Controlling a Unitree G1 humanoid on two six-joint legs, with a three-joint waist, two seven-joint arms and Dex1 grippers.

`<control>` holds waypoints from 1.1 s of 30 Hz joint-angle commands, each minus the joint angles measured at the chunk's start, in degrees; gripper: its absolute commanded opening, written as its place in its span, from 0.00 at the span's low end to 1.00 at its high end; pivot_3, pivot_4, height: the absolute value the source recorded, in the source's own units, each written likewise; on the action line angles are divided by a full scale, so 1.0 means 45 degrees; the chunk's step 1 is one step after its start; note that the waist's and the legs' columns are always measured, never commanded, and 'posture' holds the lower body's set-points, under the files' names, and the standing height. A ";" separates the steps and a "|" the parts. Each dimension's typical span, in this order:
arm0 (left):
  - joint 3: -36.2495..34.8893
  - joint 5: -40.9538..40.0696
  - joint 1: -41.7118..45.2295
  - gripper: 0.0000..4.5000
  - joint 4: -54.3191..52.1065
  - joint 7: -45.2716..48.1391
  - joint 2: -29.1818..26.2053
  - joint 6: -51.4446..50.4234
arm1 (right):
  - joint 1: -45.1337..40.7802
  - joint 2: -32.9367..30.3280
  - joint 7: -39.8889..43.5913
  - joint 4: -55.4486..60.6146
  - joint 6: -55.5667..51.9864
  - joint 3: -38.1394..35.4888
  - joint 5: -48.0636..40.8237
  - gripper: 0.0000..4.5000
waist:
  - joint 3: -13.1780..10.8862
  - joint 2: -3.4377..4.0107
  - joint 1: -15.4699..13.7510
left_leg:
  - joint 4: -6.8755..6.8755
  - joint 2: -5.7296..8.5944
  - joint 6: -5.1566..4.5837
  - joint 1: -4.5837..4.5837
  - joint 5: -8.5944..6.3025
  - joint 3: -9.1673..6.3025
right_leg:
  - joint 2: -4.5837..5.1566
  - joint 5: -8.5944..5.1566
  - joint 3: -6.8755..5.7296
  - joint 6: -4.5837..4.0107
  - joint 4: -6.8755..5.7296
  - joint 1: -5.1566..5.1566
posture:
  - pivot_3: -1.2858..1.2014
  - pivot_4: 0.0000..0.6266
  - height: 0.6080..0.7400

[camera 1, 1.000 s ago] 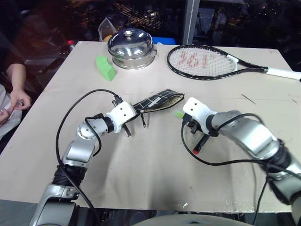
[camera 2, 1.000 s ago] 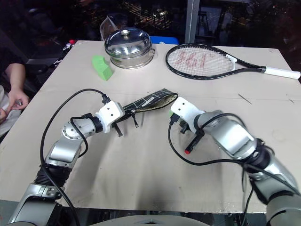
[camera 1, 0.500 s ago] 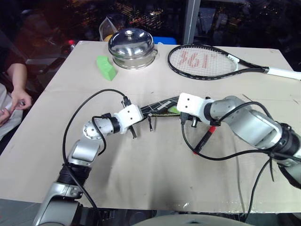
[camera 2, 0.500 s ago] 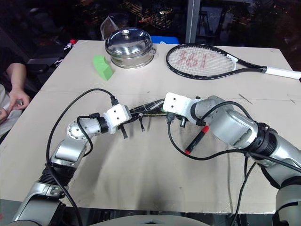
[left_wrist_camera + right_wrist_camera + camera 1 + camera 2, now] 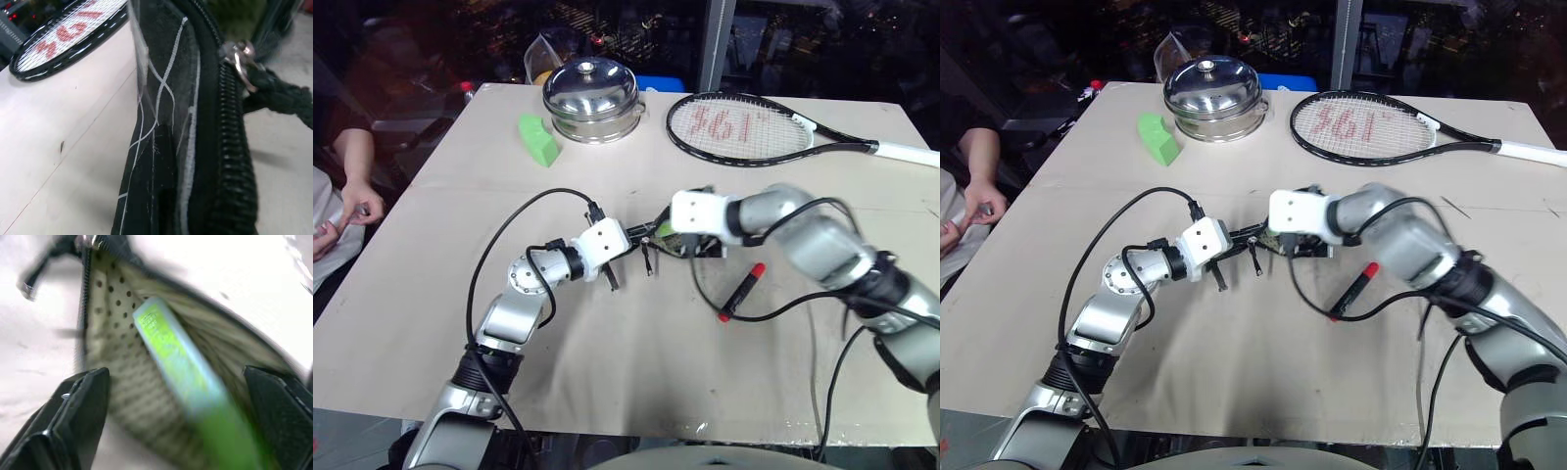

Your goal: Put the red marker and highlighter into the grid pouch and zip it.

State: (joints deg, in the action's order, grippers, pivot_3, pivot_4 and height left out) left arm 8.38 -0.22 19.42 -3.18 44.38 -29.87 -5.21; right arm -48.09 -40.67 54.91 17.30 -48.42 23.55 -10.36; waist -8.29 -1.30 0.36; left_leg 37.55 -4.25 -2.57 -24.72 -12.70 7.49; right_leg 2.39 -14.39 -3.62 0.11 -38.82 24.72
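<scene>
The left gripper [image 5: 625, 247] clamps the grid pouch [image 5: 166, 147]. The right gripper [image 5: 178, 418] gapes at its mouth — highlighter [image 5: 171, 352] inside. Red marker [image 5: 741, 290] lies right of the pouch — apart.

Steel lidded pot [image 5: 594, 88], tennis racket [image 5: 754, 129], green wedge block [image 5: 537, 140], person's hand [image 5: 352, 209]

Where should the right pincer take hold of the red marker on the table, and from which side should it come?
Probably at the black middle band of the red marker, coming down from above. It lies flat and alone on the table, slanting with its red cap towards the tennis racket, so the fingers should close across its thin width. The cable beside it may get in the way.
</scene>
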 commanded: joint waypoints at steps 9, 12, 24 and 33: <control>-0.0510 -0.0413 0.0318 0.00 0.0236 0.0598 -0.0723 0.0279 | 0.5609 -0.3947 0.3176 0.2025 0.4842 -0.2384 -0.0356 0.94 | -0.0011 -0.0025 0.0154 | 0.0000 0.0014 -0.0019 0.0066 -0.0011 -0.0025 | 0.0007 -0.0035 0.0025 0.0042 0.0003 -0.0034 | 0.52 0.24 1.00; -0.0427 -0.0432 0.0153 0.00 0.0081 0.0906 -0.0952 0.0620 | 0.4807 -0.3400 0.3536 -0.0330 0.7357 -0.1202 0.0982 0.94 | -0.0016 -0.0018 0.0180 | 0.0001 0.0008 -0.0017 0.0090 -0.0010 0.0002 | -0.0028 -0.0036 0.0061 0.0046 -0.0002 -0.0035 | 0.52 0.24 1.00; -0.0658 -0.0368 -0.1084 0.00 -0.1795 0.0127 -0.0946 -0.0216 | 0.1846 -0.1263 0.6942 -0.6806 1.2414 0.0938 0.2520 0.34 | -0.0027 -0.0020 0.0112 | -0.0008 0.0001 0.0030 0.0110 0.0018 0.0045 | -0.0085 -0.0006 0.0148 -0.0006 -0.0005 -0.0037 | 0.52 0.24 1.00; -0.0531 -0.0226 -0.1480 0.00 -0.1604 -0.0314 -0.0848 0.0086 | 0.4734 -0.2108 0.3667 0.0225 0.6486 -0.2859 0.1005 0.04 | -0.0030 -0.0013 -0.0010 | -0.0021 -0.0007 0.0045 0.0125 0.0023 0.0052 | -0.0028 -0.0005 0.0166 -0.0014 -0.0018 -0.0041 | 0.52 0.24 1.00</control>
State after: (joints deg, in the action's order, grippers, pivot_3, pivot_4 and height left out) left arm 6.97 -1.26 12.62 -10.04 43.56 -33.60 -5.97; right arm -27.16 -49.89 75.39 9.82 -12.00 15.46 -3.28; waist -8.42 -1.36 0.31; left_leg 37.44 -4.29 -2.37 -24.20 -12.59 7.71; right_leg 2.28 -14.41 -2.87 0.04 -38.89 24.57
